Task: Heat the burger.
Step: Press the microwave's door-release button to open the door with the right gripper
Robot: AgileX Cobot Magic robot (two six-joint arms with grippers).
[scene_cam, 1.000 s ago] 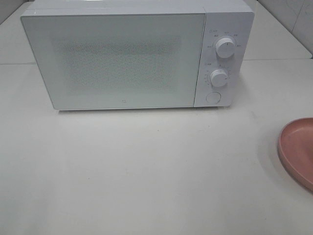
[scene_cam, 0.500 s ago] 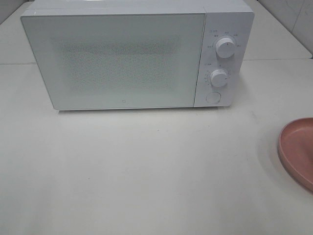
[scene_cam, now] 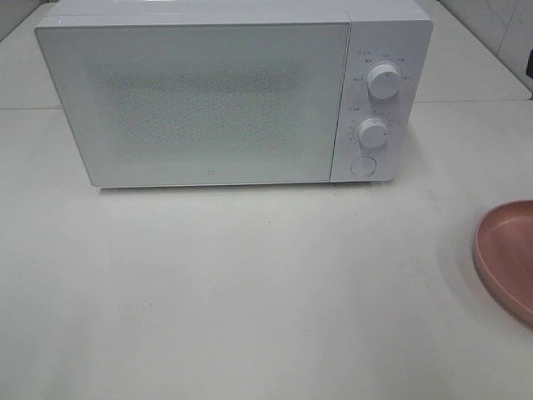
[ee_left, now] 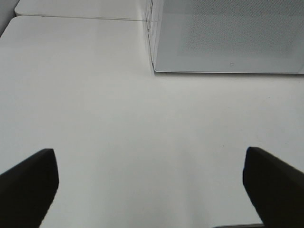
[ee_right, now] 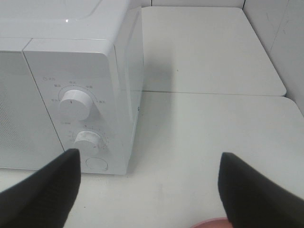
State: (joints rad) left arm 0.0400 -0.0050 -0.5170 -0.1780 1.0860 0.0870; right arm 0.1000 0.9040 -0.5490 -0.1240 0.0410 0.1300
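We hold the left claw [ee_left: 148,156] and the right claw [ee_right: 148,157] released and empty above the desk [scene_cam: 250,292], presumably because the microwave door [scene_cam: 200,100] is shut and the burger is unseen.

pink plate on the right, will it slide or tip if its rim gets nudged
The pink plate looks rigid and shallow, so it likely keeps its shape. Lying flat on the smooth white table, it would probably slide rather than tip. Its low rim may be hard to pinch.
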